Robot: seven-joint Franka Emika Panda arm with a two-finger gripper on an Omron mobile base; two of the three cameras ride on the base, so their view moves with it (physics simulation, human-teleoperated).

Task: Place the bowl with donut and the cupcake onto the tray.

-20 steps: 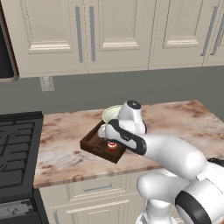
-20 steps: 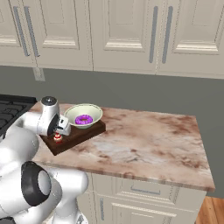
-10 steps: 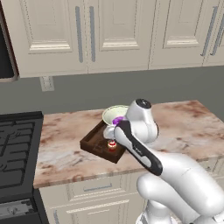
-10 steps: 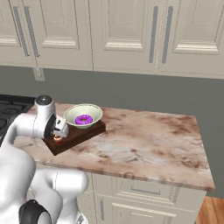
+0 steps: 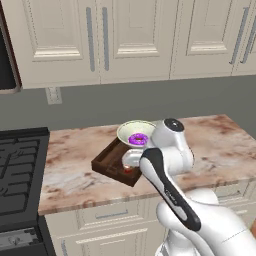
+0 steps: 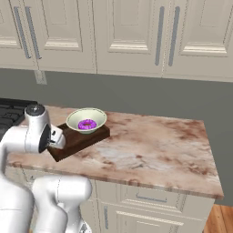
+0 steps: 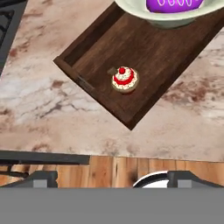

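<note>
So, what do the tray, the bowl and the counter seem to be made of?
The tray looks like dark brown wood with a matte finish: grain lines run along its floor. The bowl seems to be glazed ceramic, smooth and cream-white, though plastic is possible. The counter looks like polished marble-type stone, beige with reddish-brown veins.

The tray (image 7: 144, 48) lies at a slant on the marbled table (image 7: 48, 118), one corner pointing down toward the table's near edge; the cupcake (image 7: 124, 80) stands upright on the tray's floor, near that corner, touching no wall; the bowl (image 7: 175, 15) sits at the tray's far end, cut off by the top edge, with the donut (image 7: 173, 4) inside it; a dark stove (image 7: 8, 26) shows at the upper left; wooden floor (image 7: 113, 170) lies below the table's edge.
</note>
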